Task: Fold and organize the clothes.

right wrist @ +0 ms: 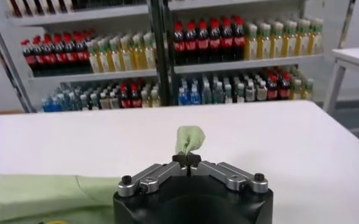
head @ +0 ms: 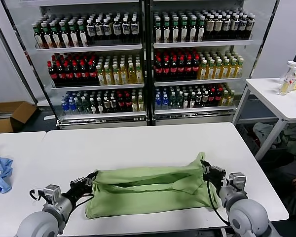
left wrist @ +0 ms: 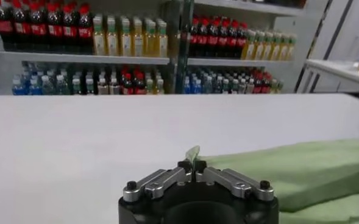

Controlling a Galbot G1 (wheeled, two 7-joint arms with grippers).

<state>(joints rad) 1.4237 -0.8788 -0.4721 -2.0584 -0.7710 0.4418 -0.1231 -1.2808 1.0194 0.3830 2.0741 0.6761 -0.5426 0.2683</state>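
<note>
The light green polo shirt lies folded into a long band across the near part of the white table. My left gripper is shut on the shirt's left end; a pinched tip of green cloth shows between its fingers. My right gripper is shut on the shirt's right end and lifts that corner slightly; a green tuft sticks up from the closed fingers. The collar and chest print are hidden inside the fold.
A small light-blue cloth lies at the left edge of the adjoining table. Drinks coolers stand behind the table. A second white table with bottles is at the far right, and a cardboard box sits on the floor at left.
</note>
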